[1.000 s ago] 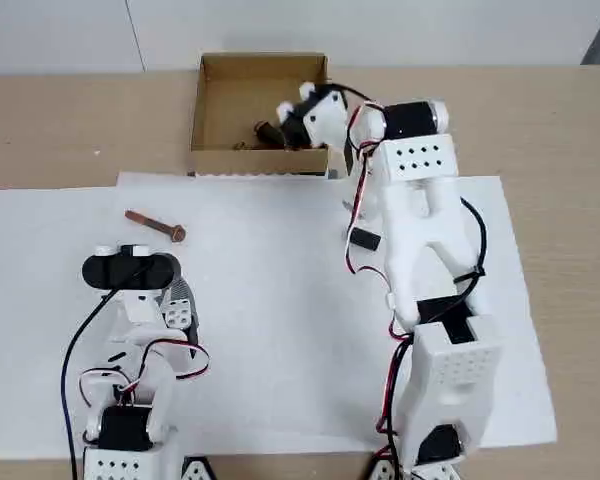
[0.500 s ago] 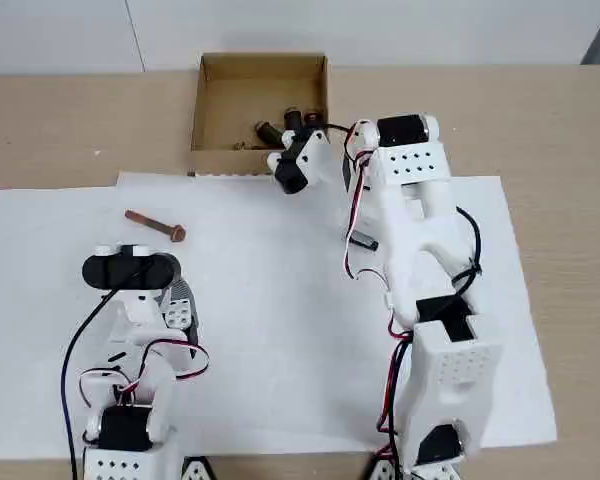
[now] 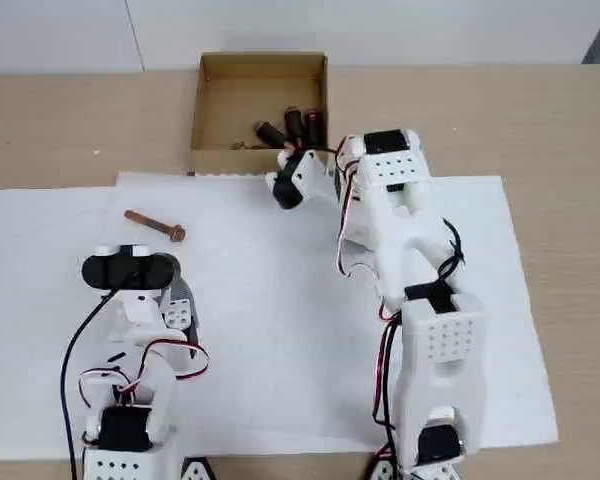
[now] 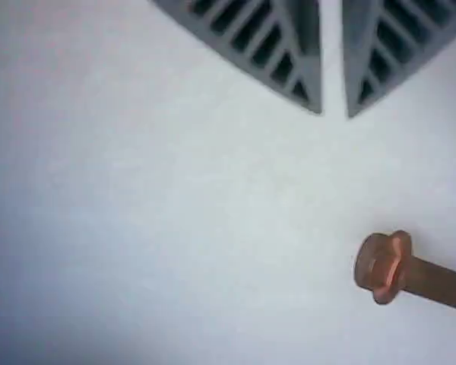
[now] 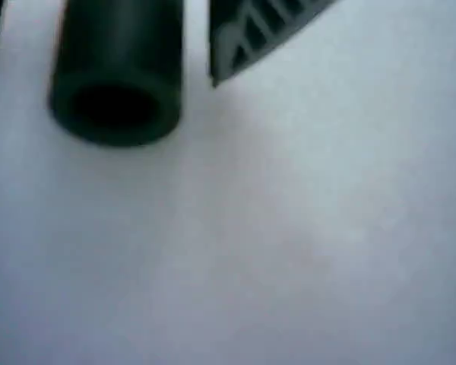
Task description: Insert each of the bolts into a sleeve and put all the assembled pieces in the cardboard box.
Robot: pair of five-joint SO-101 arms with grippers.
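— What has the right gripper (image 3: pixel 290 183) got?

— A dark sleeve (image 5: pixel 118 76); it sits between the jaws with its open bore showing at the free end; I take the jaws to be open around it, not yet gripping, as paper shows on both sides of it. It still lies on the white paper (image 3: pixel 260 330), under the right arm.

— And the left gripper (image 4: pixel 334 110)?

— Jaws drawn almost together, only a thin slit between them, nothing in it; it sits low over the paper at the near left. The bolt (image 3: pixel 155 225) lies flat on the sheet just beyond it, loose, its head pointing right.

— How would you expect those two to handle?

— The bolt looks like coppery metal; stiff, small, light enough, and round in the shank, so I'd guess it rolls if nudged; the flanged head should check that a little. I'd pinch it across the middle of the shank, leaving the tip free to enter the bore. The sleeve looks a smooth, thick-walled tube, rubber or plastic, I can't say which; hold it by the outer wall and well back from the mouth; squeeze too hard and a soft one might narrow.

— Anything in the box?

— A few dark pieces (image 3: pixel 290 125) toward its right side; whether each has a bolt inside, I can't tell from here.

— Any writing?

— None I can read; the box, the paper, the table (image 3: pixel 60 120) and the arms all look unmarked.
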